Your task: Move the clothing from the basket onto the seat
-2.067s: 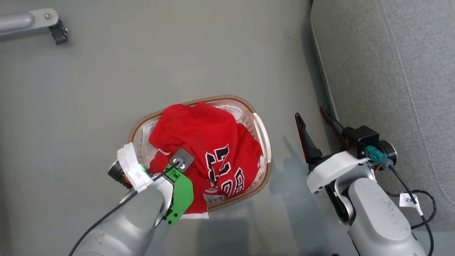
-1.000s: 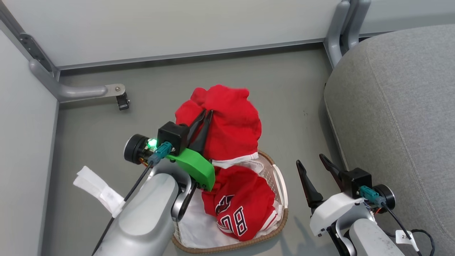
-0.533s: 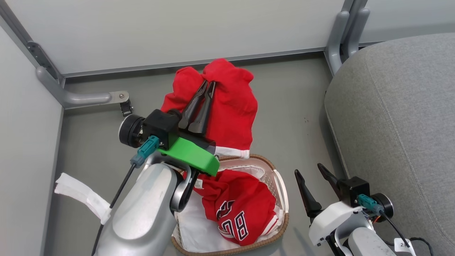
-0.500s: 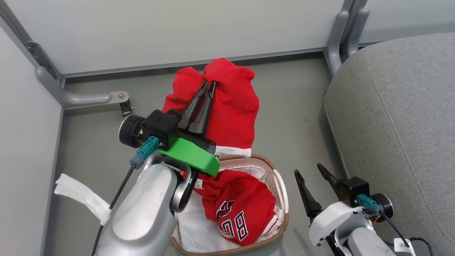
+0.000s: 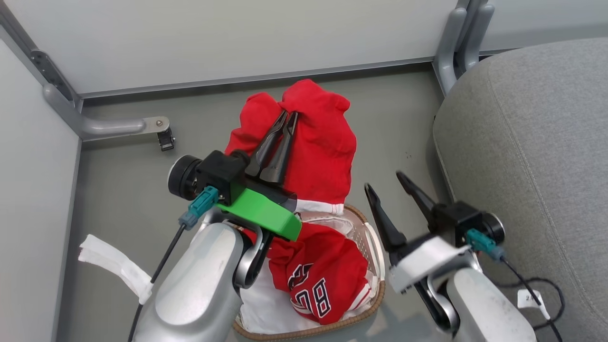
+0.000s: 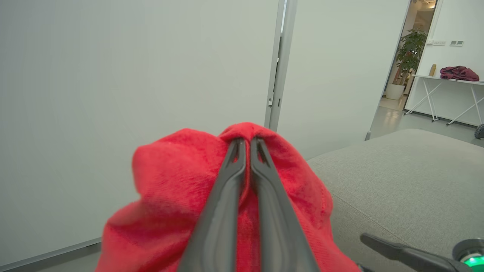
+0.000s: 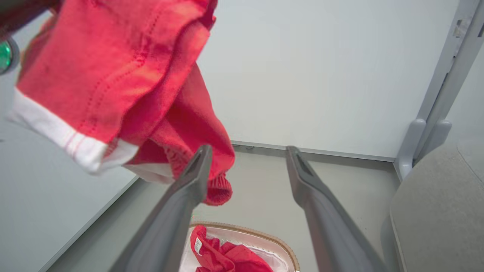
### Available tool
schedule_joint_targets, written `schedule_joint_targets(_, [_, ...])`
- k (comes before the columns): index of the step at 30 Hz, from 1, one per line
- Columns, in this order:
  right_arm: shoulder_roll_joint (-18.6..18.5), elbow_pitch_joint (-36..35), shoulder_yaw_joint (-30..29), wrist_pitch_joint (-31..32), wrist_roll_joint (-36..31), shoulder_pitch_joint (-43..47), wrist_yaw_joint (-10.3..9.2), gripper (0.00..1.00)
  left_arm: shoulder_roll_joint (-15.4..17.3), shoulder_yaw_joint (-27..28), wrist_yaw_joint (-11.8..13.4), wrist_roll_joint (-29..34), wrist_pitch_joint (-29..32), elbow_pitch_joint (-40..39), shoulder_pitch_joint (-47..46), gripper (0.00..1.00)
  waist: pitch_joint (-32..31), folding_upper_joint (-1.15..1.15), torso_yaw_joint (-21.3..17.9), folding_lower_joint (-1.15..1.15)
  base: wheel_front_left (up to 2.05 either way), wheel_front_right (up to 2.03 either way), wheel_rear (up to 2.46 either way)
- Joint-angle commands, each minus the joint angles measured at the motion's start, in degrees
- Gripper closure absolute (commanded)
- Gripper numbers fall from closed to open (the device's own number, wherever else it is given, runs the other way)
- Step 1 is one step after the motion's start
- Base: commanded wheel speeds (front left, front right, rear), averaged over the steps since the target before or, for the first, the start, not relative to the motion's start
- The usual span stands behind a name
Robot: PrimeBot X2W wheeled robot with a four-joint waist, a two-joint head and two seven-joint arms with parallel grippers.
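Observation:
My left gripper [image 5: 289, 115] [image 6: 247, 141] is shut on a fold of the red jersey [image 5: 316, 142] [image 6: 177, 189] and holds it raised above the basket [image 5: 375, 247]. Another red jersey, with its black numbers [image 5: 311, 287], still lies in the basket on the white lining [image 5: 259, 304]. In the right wrist view the hanging jersey [image 7: 124, 75] is at the upper left, and the basket [image 7: 245, 230] sits below. My right gripper [image 5: 384, 183] [image 7: 247, 155] stands open beside the basket, with nothing between its fingers. The grey seat [image 5: 532, 142] [image 6: 397, 181] [image 7: 435, 211] fills the right side.
Pale partition walls [image 5: 228, 38] close the back and left, with grey metal brackets [image 5: 118, 126] and a post [image 5: 451, 42] at floor level. A white strap [image 5: 114, 268] hangs from my left forearm. A black cable [image 5: 536, 289] trails by the right arm.
The left gripper went on lifting the jersey and shifted slightly right. The right gripper has moved up and left, closer to the basket and hanging cloth.

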Motion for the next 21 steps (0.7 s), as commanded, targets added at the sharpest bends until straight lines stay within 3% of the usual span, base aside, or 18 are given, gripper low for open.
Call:
schedule_joint_targets(1, [-0.2, -1.4, 0.9, -0.2, 0.5, -1.6, -0.04, 0.00, 0.1, -0.1, 0.3, -0.3, 0.0, -0.3, -0.2, 1.00, 0.2, 0.00, 0.1, 0.00, 0.00, 0.00, 0.00])
schedule_joint_targets(9, [-0.2, -4.1, 5.5, -0.2, 4.1, -8.5, -0.04, 0.00, 0.1, -1.9, 0.0, -0.1, 0.0, -0.3, -0.3, 1.00, 0.1, 0.00, 1.1, 0.00, 0.00, 0.00, 0.00])
schedule_joint_targets(15, [-0.4, 2.3, 6.6, -0.2, 9.7, -11.7, -0.04, 0.00, 0.1, -4.6, -0.6, -0.6, 0.0, -0.7, -0.7, 1.00, 0.1, 0.00, 2.6, 0.00, 0.00, 0.00, 0.00])
schedule_joint_targets(21, [-3.0, 7.6, 13.8, -0.2, 17.3, -16.1, -0.06, 0.00, 0.1, -7.6, -0.8, -1.4, 0.0, -0.9, -1.5, 1.00, 0.2, 0.00, 4.0, 0.00, 0.00, 0.00, 0.00])
